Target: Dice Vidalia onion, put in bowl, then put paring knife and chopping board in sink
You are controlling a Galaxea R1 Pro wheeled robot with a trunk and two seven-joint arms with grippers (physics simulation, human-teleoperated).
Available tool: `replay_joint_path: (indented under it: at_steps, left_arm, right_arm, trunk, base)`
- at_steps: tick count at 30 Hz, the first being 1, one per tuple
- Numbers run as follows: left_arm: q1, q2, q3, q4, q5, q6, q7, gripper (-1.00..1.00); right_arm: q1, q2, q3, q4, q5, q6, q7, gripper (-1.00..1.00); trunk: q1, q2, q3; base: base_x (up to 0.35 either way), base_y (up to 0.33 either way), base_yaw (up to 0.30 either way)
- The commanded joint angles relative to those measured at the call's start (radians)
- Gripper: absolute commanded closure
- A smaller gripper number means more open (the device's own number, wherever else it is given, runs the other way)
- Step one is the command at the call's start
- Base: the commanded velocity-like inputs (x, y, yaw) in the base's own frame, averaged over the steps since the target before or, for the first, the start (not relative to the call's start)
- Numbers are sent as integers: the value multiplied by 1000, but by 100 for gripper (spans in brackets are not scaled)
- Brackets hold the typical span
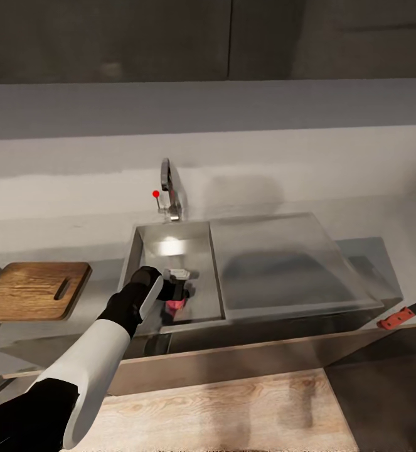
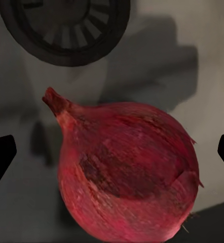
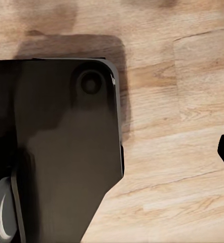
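Observation:
The pinkish-red Vidalia onion (image 2: 127,174) lies on the floor of the sink (image 1: 146,246), near the round drain (image 2: 66,28). My left gripper (image 1: 175,294) is down in the basin and open, its two dark fingertips (image 2: 1,158) standing either side of the onion (image 1: 176,305) without touching it. The chopping board (image 1: 32,290) rests on the countertop (image 1: 383,220) left of the sink. The paring knife (image 1: 401,316), with its red handle, lies at the counter's right front edge. My right gripper (image 3: 112,157) hangs open over the floor. The bowl is out of view.
The angular steel tap (image 1: 169,187) with its red dot (image 1: 155,194) stands behind the basin. A flat drainboard (image 1: 277,263) extends right of it. Pale wood floor (image 3: 173,101) and my dark base (image 3: 61,152) lie below the right gripper.

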Motion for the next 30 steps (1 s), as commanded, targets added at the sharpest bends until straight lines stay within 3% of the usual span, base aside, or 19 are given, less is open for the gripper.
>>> replay_joint_path:
  at_steps: [1, 9, 30]
  left_arm:
    - [-1, 0, -2, 0, 5, 4, 3, -100]
    - [-1, 0, -2, 5, 5, 4, 3, -100]
    - [-1, 0, -2, 24, 5, 4, 3, -100]
  right_arm:
    - [1, 1, -4, -2, 7, -1, -2, -100]
    - [1, 1, -4, -3, 7, -2, -5, -100]
    - [1, -1, -6, -3, 7, -2, -5, -100]
  trunk:
    - [0, -2, -3]
    - [0, -2, -15]
    - [0, -2, -16]
  base:
    - [0, 0, 0]
    - [0, 0, 0]
    - [0, 0, 0]
